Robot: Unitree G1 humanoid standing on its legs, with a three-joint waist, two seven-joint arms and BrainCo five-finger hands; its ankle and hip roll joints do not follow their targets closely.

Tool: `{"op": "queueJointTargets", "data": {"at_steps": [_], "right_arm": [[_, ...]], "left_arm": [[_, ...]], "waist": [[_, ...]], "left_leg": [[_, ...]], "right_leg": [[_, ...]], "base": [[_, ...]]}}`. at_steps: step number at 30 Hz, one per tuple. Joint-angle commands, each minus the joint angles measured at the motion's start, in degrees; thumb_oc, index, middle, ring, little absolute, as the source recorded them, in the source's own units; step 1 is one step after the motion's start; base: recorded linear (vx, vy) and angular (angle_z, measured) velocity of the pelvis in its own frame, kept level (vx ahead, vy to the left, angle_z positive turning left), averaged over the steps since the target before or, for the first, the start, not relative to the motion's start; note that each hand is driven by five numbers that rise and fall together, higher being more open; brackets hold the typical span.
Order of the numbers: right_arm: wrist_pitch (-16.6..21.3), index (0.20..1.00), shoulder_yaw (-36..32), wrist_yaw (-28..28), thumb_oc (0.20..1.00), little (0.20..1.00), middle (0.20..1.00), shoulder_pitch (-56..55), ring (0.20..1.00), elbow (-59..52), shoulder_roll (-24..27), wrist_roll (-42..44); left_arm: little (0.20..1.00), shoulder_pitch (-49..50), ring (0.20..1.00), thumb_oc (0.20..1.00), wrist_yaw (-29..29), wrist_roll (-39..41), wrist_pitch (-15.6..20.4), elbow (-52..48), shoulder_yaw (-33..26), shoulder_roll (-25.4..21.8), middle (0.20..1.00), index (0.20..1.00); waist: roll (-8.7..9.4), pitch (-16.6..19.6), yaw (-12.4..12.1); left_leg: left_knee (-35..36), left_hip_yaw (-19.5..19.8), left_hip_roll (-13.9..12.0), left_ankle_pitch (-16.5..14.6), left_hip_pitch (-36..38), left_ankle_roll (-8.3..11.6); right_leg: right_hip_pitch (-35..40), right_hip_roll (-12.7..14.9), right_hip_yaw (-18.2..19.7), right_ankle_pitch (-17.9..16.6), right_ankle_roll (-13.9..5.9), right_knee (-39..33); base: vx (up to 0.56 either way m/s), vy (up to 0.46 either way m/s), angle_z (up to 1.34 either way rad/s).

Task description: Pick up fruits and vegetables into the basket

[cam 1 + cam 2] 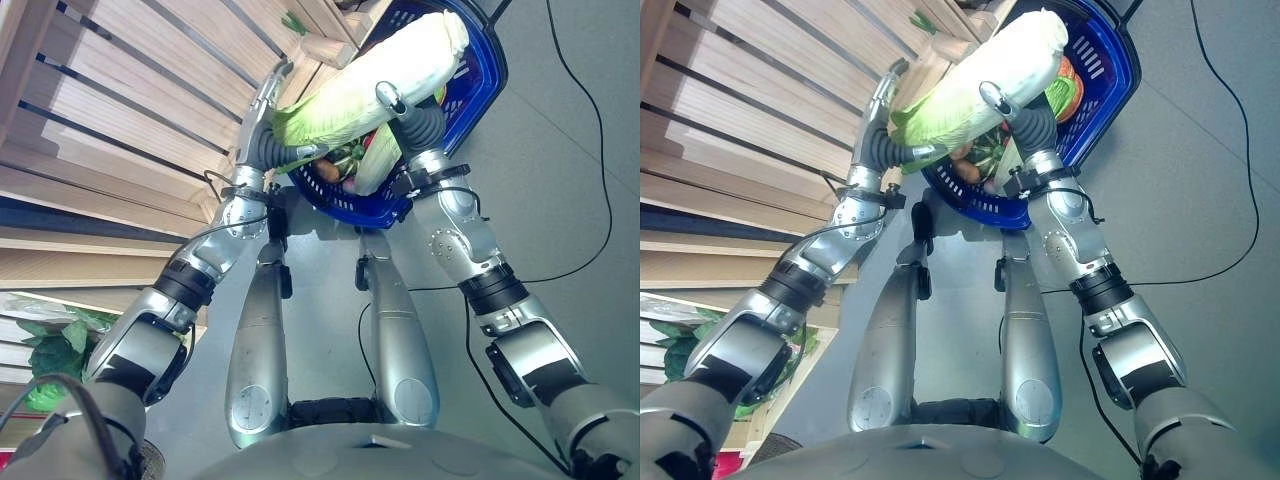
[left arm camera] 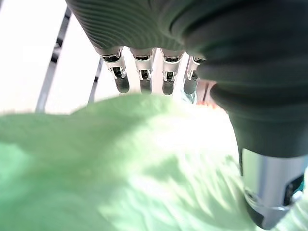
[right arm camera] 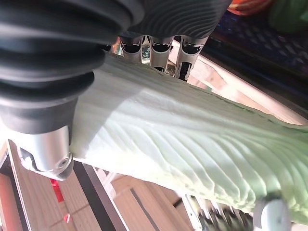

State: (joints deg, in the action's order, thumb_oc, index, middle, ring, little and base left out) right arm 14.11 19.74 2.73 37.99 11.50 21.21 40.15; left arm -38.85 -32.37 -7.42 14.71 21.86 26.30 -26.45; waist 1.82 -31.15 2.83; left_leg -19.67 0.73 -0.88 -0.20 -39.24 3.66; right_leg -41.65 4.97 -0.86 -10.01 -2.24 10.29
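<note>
A large pale green napa cabbage point(image 1: 390, 65) hangs between my two hands just above the blue basket point(image 1: 485, 85). Its leafy end is toward my left hand point(image 1: 264, 100), whose straight fingers point(image 2: 144, 79) lie along that end. My right hand point(image 1: 390, 98) grips the cabbage's middle, with the thumb across its front and the fingers point(image 3: 185, 67) against its far side. The ribbed cabbage point(image 3: 192, 139) lies close under that palm. Inside the basket, under the cabbage, lie an orange vegetable point(image 1: 328, 172), another orange item point(image 1: 1068, 75) and something green point(image 1: 1058, 97).
The basket stands on the grey floor point(image 1: 560, 200) before me. Wooden slatted shelving point(image 1: 100, 110) runs along the left, with a wooden block point(image 1: 325, 50) beside the basket. A bag of leafy greens point(image 1: 50, 345) lies on a lower shelf at the left.
</note>
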Motion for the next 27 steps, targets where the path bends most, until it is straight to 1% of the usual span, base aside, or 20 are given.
{"op": "queueJointTargets", "data": {"at_steps": [1,5,8,11,12,13,17,20,22,27], "right_arm": [[4.1,0.2,-3.4,1.0,0.2,0.2,0.2,-2.8,0.2,-5.9,1.4,-3.9],[3.9,0.2,-4.2,2.9,0.2,0.2,0.2,-3.0,0.2,-5.4,1.7,-5.7],[3.5,0.2,-4.9,6.9,0.2,0.2,0.2,-2.6,0.2,-4.6,2.0,-8.7],[3.1,0.2,-5.4,8.7,0.2,0.2,0.2,-2.9,0.2,-4.3,2.2,-10.1],[2.6,0.2,-5.6,10.1,0.2,0.2,0.2,-2.6,0.2,-3.9,2.3,-10.9],[2.5,0.2,-5.6,10.4,0.2,0.2,0.2,-2.7,0.2,-3.9,2.4,-11.2],[0.7,0.2,-6.4,14.2,0.2,0.2,0.2,-1.8,0.2,-1.4,3.2,-13.5],[-0.2,0.2,-6.4,15.1,0.2,0.2,0.2,-1.2,0.2,0.1,3.4,-12.5],[-1.2,0.2,-6.2,16.1,0.2,0.2,0.2,0.4,0.2,3.8,4.0,-11.0],[-2.9,0.2,-5.4,16.4,0.2,0.2,0.2,4.3,0.2,12.6,4.9,-8.2]], "left_arm": [[1.0,-0.8,1.0,1.0,-5.2,7.2,0.6,1.5,-9.5,-1.9,1.0,1.0],[1.0,-0.5,1.0,1.0,-6.1,8.4,1.6,2.8,-10.6,-1.6,1.0,1.0],[1.0,-0.8,1.0,1.0,-6.6,8.7,2.2,3.9,-11.4,-1.0,1.0,1.0],[1.0,-0.6,1.0,1.0,-7.0,8.6,2.2,4.2,-11.6,-0.7,1.0,1.0],[1.0,-0.8,1.0,1.0,-7.3,8.6,2.1,4.6,-11.7,-0.6,1.0,1.0],[1.0,-0.6,1.0,1.0,-7.3,8.6,2.1,4.7,-11.6,-0.5,1.0,1.0],[1.0,-1.1,1.0,1.0,-7.7,9.3,1.6,6.5,-11.6,-0.2,1.0,1.0],[1.0,-1.3,1.0,1.0,-7.7,9.5,1.2,7.9,-11.5,0.3,1.0,1.0],[1.0,-2.4,1.0,1.0,-7.2,9.9,0.5,10.9,-10.9,0.4,1.0,1.0],[1.0,-4.6,1.0,1.0,-6.5,11.0,-1.1,16.7,-9.3,0.4,1.0,1.0]], "waist": [[-0.27,1.4,-0.6],[-0.37,1.4,-0.5],[-0.54,1.4,-0.3],[-0.64,1.4,-0.3],[-0.75,1.4,-0.2],[-0.74,1.4,-0.2],[-0.86,1.4,-0.2],[-0.93,1.4,-0.2],[-1.19,1.4,-0.3],[-1.7,1.4,-0.7]], "left_leg": [[6.3,-0.5,1.8,3.0,2.0,-0.1],[6.2,-0.5,1.9,2.5,2.4,-0.08],[6.1,-0.5,2.0,2.9,1.9,-0.09],[5.8,-0.6,2.0,2.5,2.1,-0.1],[6.0,-0.6,2.0,2.9,1.8,-0.11],[5.8,-0.6,2.0,2.5,2.1,-0.1],[5.9,-0.6,2.1,2.9,1.8,-0.08],[5.7,-0.7,2.1,2.5,1.9,-0.06],[5.7,-0.7,2.1,2.8,1.6,-0.08],[5.3,-0.7,2.2,2.8,1.4,0.03]], "right_leg": [[3.4,-2.3,-3.5,8.5,-2.61,7.1],[3.6,-2.4,-3.4,9.0,-2.58,7.3],[3.2,-2.3,-3.4,8.7,-2.41,7.2],[3.4,-2.3,-3.4,9.2,-2.36,7.5],[3.1,-2.3,-3.4,8.8,-2.33,7.4],[3.4,-2.3,-3.3,9.2,-2.33,7.6],[3.2,-2.3,-3.4,8.8,-2.31,7.4],[3.3,-2.3,-3.4,9.2,-2.28,7.7],[2.8,-2.2,-3.6,8.9,-2.28,7.8],[2.5,-2.0,-3.8,8.8,-2.29,8.0]], "base": [[0.0,0.0,0.0],[0.0,0.0,0.0],[0.0,0.0,0.0],[0.0,0.01,0.0],[0.0,0.0,0.0],[0.0,0.0,0.0],[0.0,0.0,0.0],[0.0,0.0,0.0],[0.0,0.0,0.0],[0.0,0.0,0.0]]}}
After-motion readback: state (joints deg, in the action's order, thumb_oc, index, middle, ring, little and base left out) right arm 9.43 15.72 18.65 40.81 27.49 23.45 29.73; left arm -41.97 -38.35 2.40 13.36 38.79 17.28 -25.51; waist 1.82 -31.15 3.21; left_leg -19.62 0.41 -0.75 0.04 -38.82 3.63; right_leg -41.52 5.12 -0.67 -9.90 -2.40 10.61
